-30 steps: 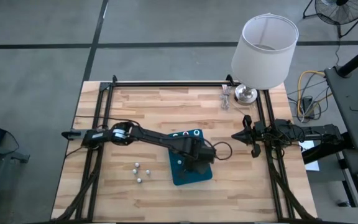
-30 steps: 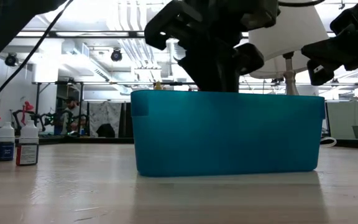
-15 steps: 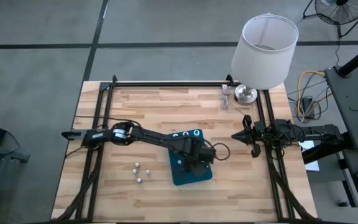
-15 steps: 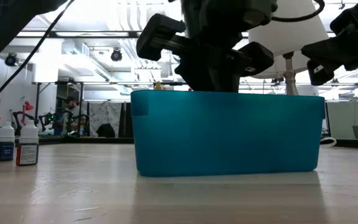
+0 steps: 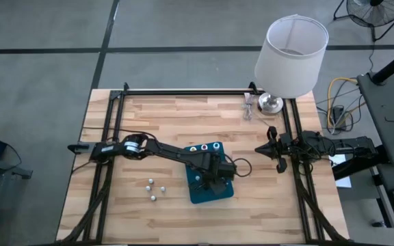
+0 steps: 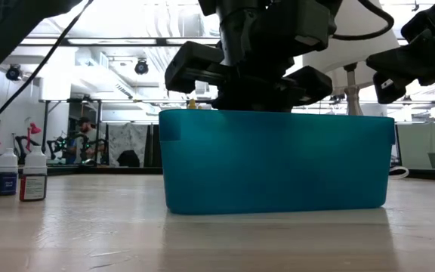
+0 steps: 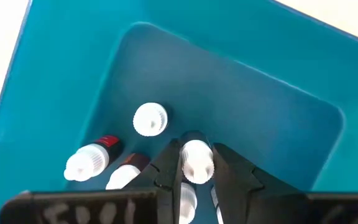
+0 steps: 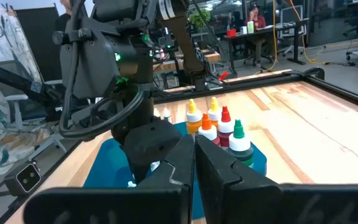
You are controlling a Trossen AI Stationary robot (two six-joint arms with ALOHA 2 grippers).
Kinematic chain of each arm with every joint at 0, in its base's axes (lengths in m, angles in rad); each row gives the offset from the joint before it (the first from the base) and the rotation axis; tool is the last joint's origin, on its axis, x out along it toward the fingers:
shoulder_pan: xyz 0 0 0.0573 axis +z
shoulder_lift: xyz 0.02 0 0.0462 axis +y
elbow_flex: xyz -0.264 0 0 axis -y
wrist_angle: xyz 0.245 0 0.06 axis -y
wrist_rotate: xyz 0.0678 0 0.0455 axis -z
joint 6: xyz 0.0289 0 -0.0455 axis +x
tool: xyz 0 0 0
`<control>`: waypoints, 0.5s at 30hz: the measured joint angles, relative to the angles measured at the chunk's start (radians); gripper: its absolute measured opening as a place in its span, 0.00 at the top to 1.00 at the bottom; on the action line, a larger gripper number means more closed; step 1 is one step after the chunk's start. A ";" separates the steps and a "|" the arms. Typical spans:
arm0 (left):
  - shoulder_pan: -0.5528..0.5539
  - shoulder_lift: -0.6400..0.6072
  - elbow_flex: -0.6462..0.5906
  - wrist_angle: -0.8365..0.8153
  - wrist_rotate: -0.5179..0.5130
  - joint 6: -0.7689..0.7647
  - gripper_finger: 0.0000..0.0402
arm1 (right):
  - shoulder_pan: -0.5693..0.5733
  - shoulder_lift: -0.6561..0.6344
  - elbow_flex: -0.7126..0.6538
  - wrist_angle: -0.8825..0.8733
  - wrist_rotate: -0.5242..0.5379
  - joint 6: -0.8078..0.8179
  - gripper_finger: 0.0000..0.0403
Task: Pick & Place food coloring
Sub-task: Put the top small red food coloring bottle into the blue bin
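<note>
The left gripper [image 7: 197,163] sits inside the teal tray [image 5: 221,193], its fingers clamped on the white cap of a small food coloring bottle [image 7: 197,160], with other small bottles [image 7: 149,119] lying beside it on the tray floor. Compared with a second ago, the left wrist has turned above the tray and sunk a little lower. The right gripper [image 5: 271,148] waits at the table's right edge, fingers pressed together, unchanged; four small bottles stand left of the tray.

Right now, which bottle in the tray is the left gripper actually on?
The white-capped bottle between the left gripper fingers, inside the teal tray. The upright bottle stands apart from the fingers; the red-labelled bottle lies on its side, untouched.
</note>
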 joint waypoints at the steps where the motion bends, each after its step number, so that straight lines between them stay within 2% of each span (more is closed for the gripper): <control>1: 0.000 0.000 0.000 0.000 0.000 0.000 0.88 | 0.000 0.000 0.000 0.000 0.000 0.000 0.98; 15: 0.005 0.000 -0.035 0.039 0.000 -0.001 0.88 | 0.000 0.000 0.000 0.000 0.000 0.000 0.98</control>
